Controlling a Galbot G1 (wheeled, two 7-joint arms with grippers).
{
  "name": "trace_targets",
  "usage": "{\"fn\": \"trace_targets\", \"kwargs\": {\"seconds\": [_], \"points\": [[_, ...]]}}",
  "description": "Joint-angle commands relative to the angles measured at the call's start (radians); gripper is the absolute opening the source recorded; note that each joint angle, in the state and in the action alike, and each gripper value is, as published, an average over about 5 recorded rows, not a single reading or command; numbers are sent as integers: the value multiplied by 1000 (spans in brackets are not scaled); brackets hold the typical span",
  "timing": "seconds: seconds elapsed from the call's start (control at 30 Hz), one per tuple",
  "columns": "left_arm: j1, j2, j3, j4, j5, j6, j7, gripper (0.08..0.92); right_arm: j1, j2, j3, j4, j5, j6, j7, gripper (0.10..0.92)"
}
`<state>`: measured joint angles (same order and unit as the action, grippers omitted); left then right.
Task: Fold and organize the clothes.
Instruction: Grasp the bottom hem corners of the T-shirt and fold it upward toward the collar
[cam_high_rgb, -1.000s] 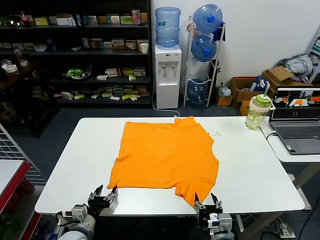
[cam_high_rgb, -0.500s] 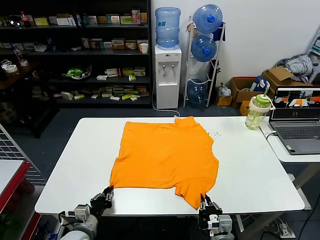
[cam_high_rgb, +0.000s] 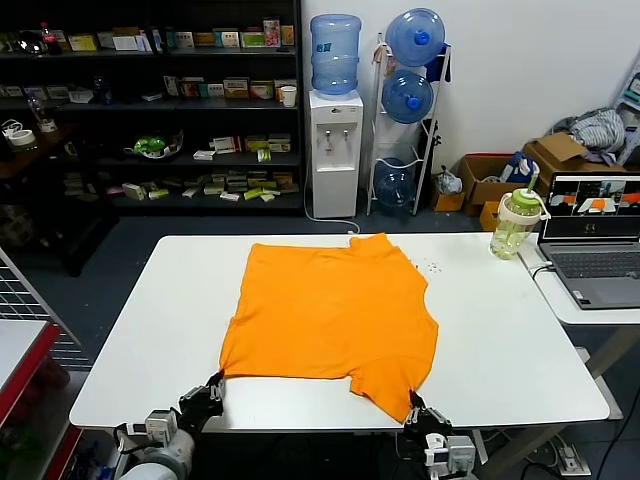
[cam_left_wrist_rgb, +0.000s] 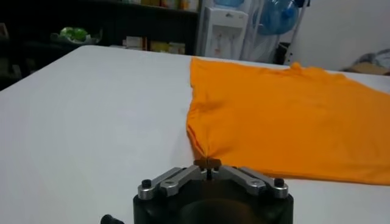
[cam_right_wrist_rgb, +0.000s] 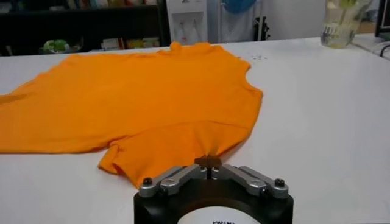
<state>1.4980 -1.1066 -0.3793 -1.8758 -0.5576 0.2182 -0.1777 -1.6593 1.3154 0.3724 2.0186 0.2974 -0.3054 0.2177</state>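
Nearest you, at the table's (cam_high_rgb: 120, 340) front edge, your left gripper (cam_high_rgb: 212, 388) is pinched tight on the shirt's (cam_high_rgb: 335, 310) near-left corner, and your right gripper (cam_high_rgb: 417, 410) is clamped on the sleeve tip at its near-right corner. The shirt lies flat, plain side up, mid-table. Beyond its far-right corner a bottle (cam_high_rgb: 514, 224) stands at the table's edge, a laptop (cam_high_rgb: 592, 240) beside it.
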Motion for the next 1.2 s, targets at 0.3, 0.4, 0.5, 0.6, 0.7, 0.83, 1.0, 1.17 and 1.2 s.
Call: {"fn": "trace_targets", "kwargs": {"seconds": [0.3,0.4,0.5,0.6,0.7,0.83,1.0,1.17,1.2], "points": [[279,15,-41,-243,-29,-24,-68,90,-233,-53,40,184,42,60,-9,124],[227,16,-46,-229,-21,-56,-54,90,-158,-51,42,177,56,71,1,124],[131,16,-40,-186,-27,-71,-53,90,-32,-52,43,141,101,69,22,124],[12,21,-19,-127,-43,-73,-58,90,100,-62,36,86,149,63,41,124],[-97,33,13,-74,-59,-77,-58,90,212,-79,16,22,191,58,63,124],[-186,52,76,-11,-63,-85,-61,90,320,-93,-16,-63,222,52,85,124],[-259,44,136,68,-40,-91,-73,90,441,-94,-56,-150,251,36,107,124],[-309,29,159,129,-7,-90,-90,90,507,-98,-102,-206,272,29,120,124],[-316,28,162,137,-4,-87,-95,90,518,-98,-112,-218,274,29,121,124]]}}
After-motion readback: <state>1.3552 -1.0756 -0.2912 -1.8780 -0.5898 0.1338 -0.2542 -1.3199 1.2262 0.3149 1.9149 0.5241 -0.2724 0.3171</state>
